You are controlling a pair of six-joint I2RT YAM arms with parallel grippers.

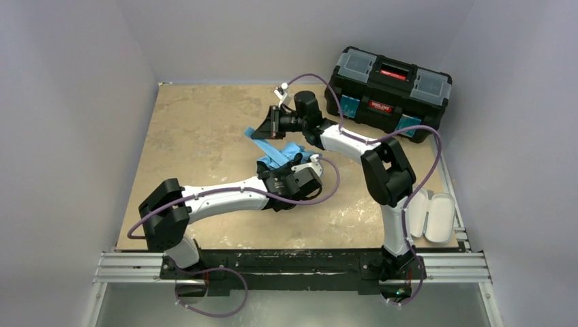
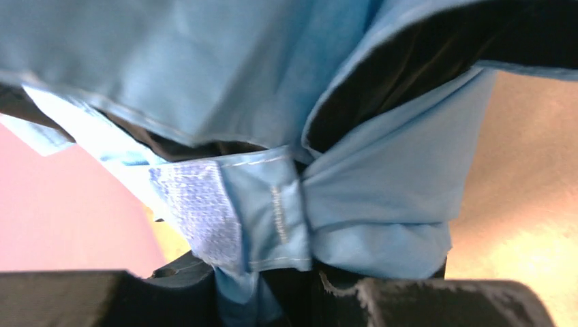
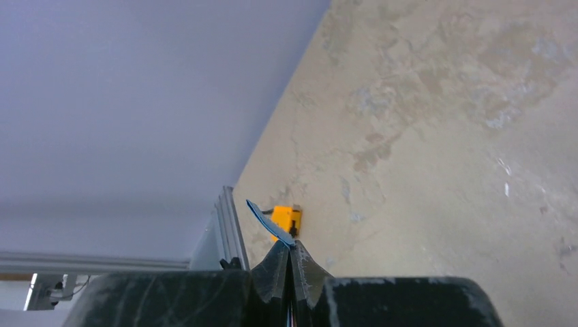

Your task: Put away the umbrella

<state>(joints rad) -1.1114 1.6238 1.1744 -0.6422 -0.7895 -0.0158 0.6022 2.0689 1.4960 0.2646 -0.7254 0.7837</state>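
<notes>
The umbrella (image 1: pixel 281 153) is seen held collapsed and bunched above the bench (image 1: pixel 204 136), close to its middle and slightly toward 12 o'clock. Its light blue outside is uppermost, with black lining showing in the folds.

The left end effector (image 1: pixel 271 165) is set against the umbrella's 6 o'clock side. In the left wrist view a gather of blue fabric is pinched between the dark fingers (image 2: pixel 436 303). A strap (image 2: pixel 198 211) with a pale fuzzy fastening patch runs down into the same grip. The canopy fills the upper part of that view.

The right end effector (image 1: pixel 270 128) is placed at the umbrella's 11 o'clock side. In the right wrist view its fingertips are pressed together on the end of the umbrella's blue strap, which sticks out just beyond them. Past that end a small orange tape measure (image 3: pixel 287 219) is seen on the bench near its rim; whether it is touched by the fabric cannot be told.

A black toolbox (image 1: pixel 388 88) with its lid down is found at 1 o'clock, at the far edge of the bench. A pale oblong case (image 1: pixel 433 216), lying open, is found at 4 o'clock beside the right arm. Both are well apart from the umbrella.
</notes>
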